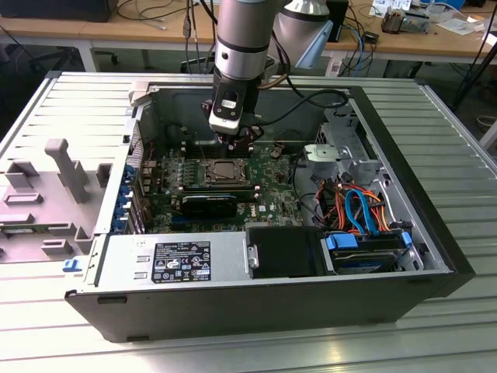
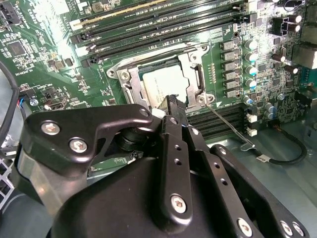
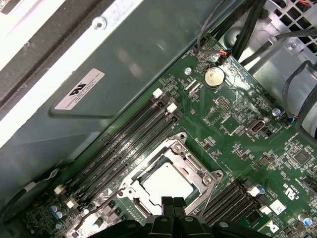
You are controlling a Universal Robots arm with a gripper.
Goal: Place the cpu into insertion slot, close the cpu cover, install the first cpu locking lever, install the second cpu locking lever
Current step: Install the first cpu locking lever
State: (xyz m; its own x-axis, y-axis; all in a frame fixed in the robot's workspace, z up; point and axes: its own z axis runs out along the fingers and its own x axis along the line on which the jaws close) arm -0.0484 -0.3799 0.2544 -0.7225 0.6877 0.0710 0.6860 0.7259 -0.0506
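1. Slatted metal counter [image 1: 435, 334] carries an open computer case [image 1: 233, 311].
2. We see the cpu [image 3: 166, 182] seated in the insertion slot [image 1: 225, 172], with the cpu cover [image 3: 190, 166] down around it.
3. Our claw [image 3: 174, 201], fingertips together and empty, hangs at the cover's edge.

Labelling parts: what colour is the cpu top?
The cpu top is pale silver-grey; clearest in the first wrist view.

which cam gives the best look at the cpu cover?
First wrist view: the cpu cover shows nearly whole, framing the cpu. In the second wrist view the jaws hide one side of it; in the exterior view it is small, below the arm.
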